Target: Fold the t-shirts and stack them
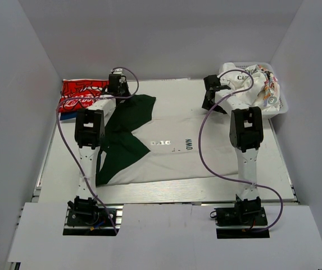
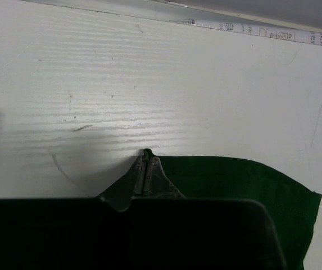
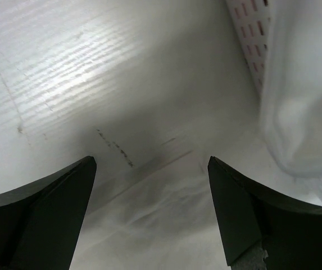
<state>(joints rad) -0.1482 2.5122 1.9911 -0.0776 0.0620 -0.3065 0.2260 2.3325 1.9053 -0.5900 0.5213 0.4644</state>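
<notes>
Since the left arm is reaching way out from its base, I've got its wrist over the far-left part of the table (image 1: pixel 273 163), with the left gripper (image 1: pixel 117 85) tipped down at the far edge of the off-white tee's dark green sleeve (image 1: pixel 128 121). On the left wrist cam the fingers (image 2: pixel 149 174) are pressed together with no gap, pinching the edge of that green cloth right against the tabletop.

The green sleeves and shoulders lie flat at the left end of the off-white tee (image 1: pixel 172 160), which is spread flat mid-table with some black print showing. The red tee (image 1: pixel 77 95) sits folded at the far-left corner, just beside the left gripper.

The right arm goes up from its base and bends at the elbow, and the right gripper (image 1: pixel 212 93) points down just left of the white mesh basket (image 1: pixel 281 107). Its jaws are spread wide with nothing between them, only the edge of the off-white tee and some table underneath. The basket holds crumpled printed cloth (image 1: pixel 250 79), and I can't tell whether the gripper touches the basket wall.
</notes>
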